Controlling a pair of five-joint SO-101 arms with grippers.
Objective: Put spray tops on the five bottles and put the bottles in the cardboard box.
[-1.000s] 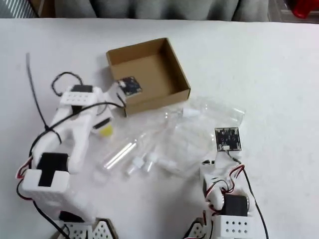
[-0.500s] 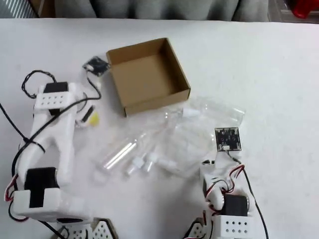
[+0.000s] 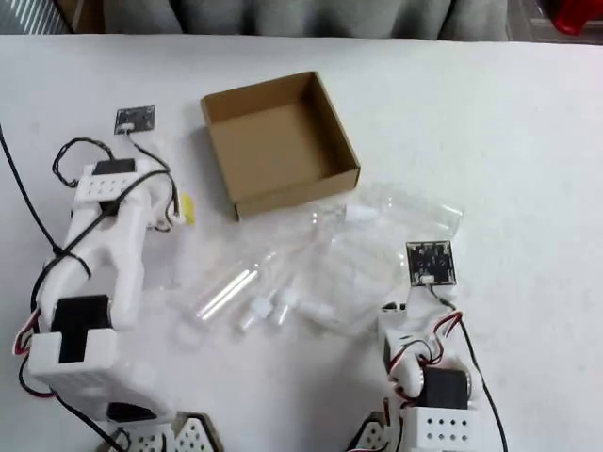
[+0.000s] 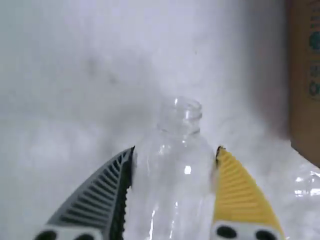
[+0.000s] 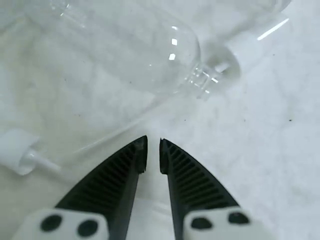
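Note:
The open cardboard box (image 3: 280, 141) stands at the middle back of the table, and its brown wall (image 4: 305, 75) shows beside my left gripper. That left gripper (image 4: 175, 150), with one grey and one yellow finger, is shut on a clear bottle (image 4: 172, 170) whose neck is open and bare. From above, this gripper (image 3: 179, 212) sits left of the box. Several clear bottles (image 3: 226, 287) and white spray tops (image 3: 268, 309) lie in the middle. My right gripper (image 5: 153, 142) is shut on nothing, just short of a lying bottle (image 5: 135, 47), with a spray top (image 5: 20, 152) beside it.
Clear bottles lie right of the box's front corner. The right arm's base (image 3: 429, 395) stands at the front right and the left arm's base (image 3: 80, 348) at the front left. Bare white tabletop (image 3: 509, 122) stretches to the right.
The left arm has swung left, from over the box's left wall to the bare table beside it. The right arm and the pile have not moved.

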